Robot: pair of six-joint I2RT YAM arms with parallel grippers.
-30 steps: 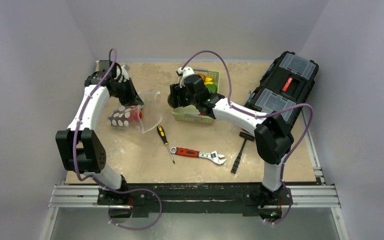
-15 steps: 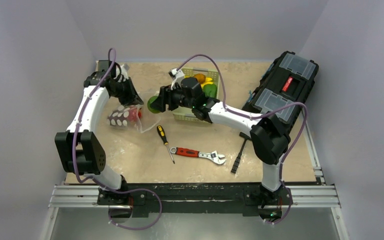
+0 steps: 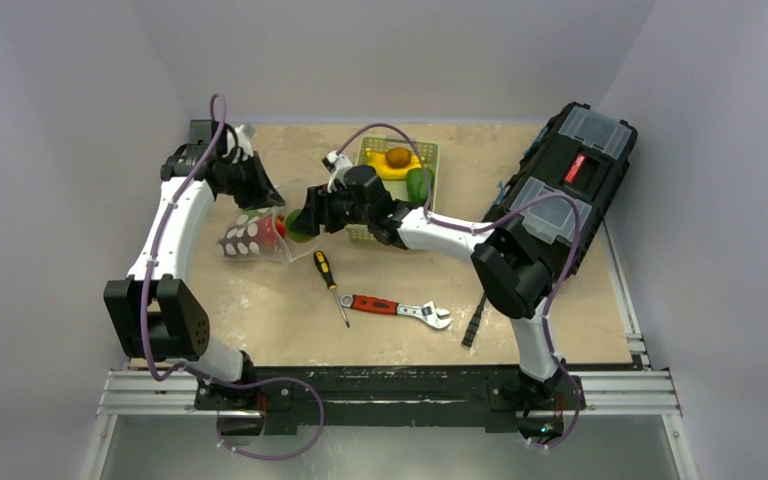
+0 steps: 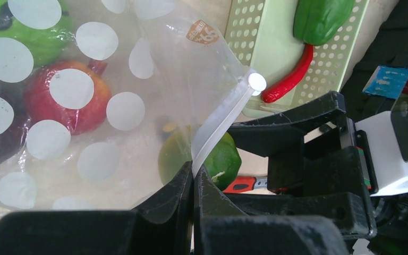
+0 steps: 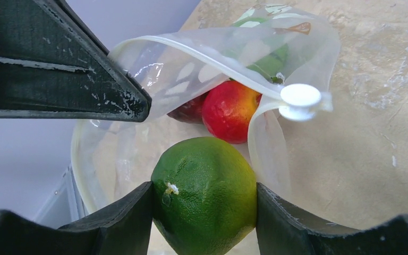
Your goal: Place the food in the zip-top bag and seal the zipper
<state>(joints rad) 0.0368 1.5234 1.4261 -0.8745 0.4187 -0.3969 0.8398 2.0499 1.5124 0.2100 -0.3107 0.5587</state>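
Left end effector point(image 4: 194, 172) clenched on the zipper point(image 4: 220, 127); zip-top bag point(image 4: 111, 79) mouth gapes. Right end effector point(image 5: 204, 212) grasps a lime point(image 5: 202, 175) at the rim.

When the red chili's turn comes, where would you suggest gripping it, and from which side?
Probably from above, jaws spanning the narrow middle of the red chili. It lies flat in the green basket; its upper end meets the green pepper and its tip nears the basket's rim, so the middle looks freest.
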